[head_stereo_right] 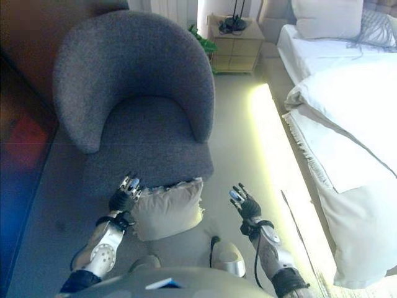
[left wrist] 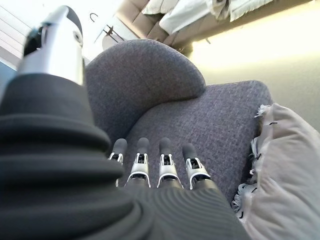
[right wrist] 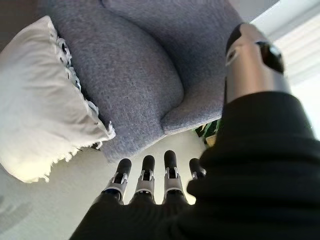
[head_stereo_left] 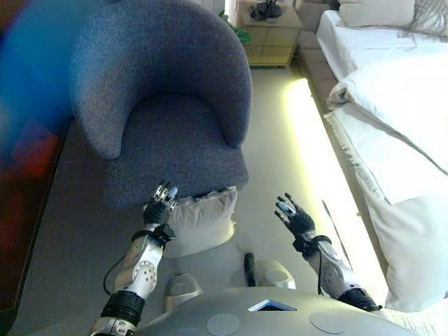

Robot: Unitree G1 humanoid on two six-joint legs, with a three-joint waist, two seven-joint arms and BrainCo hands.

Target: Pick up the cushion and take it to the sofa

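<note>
While propped on the floor (head_stereo_left: pixel 280 175) against the front of the grey armchair (head_stereo_left: pixel 168 133), cushion (head_stereo_left: pixel 201 220) not yet lifted. Left hand (head_stereo_left: pixel 159 208) just beside its left edge, right hand (head_stereo_left: pixel 294 217) apart to its right; both with fingers straight, holding nothing. Grasp, lift and carry all outstanding. Armchair seat bare. No containers noted.

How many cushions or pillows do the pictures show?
2. A cream cushion leans on the floor against the grey armchair front, between both hands. A white pillow lies at the bed's head. Bedding may hide others.
</note>
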